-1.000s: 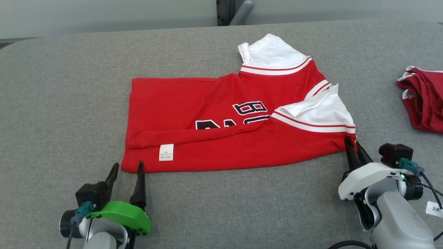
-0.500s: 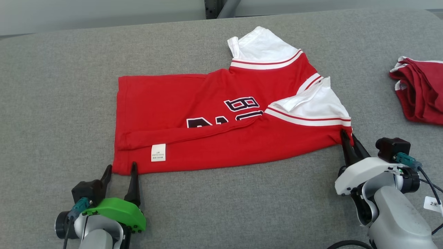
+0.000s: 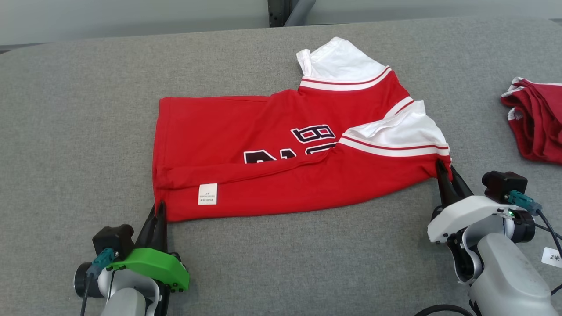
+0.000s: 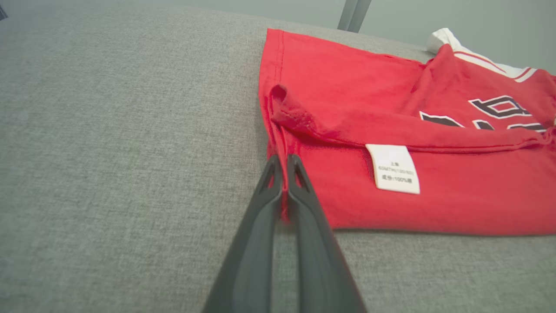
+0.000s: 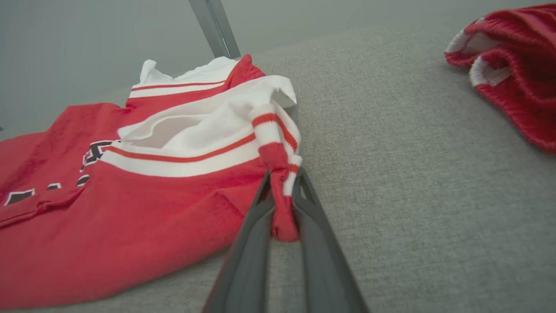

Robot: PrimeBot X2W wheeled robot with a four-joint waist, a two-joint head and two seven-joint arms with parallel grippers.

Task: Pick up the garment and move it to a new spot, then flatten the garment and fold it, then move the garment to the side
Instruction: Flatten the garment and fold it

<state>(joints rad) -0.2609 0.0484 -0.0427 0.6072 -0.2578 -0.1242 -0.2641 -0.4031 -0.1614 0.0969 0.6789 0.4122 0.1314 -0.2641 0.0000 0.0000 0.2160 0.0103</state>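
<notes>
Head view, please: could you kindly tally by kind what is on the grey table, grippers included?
Garments: 2 (red jersey, crumpled red garment)
Grippers: 2 (left gripper, right gripper)
Total: 4

Garment [image 3: 263, 145] lies across the middle of the table [image 3: 79, 109], hem toward the left edge, sleeves toward the right. Left gripper [image 3: 158, 210] at its near-left corner, right gripper [image 3: 441, 169] at its near-right corner. Second garment [image 3: 538, 127] lies apart, at the table's right edge.
</notes>
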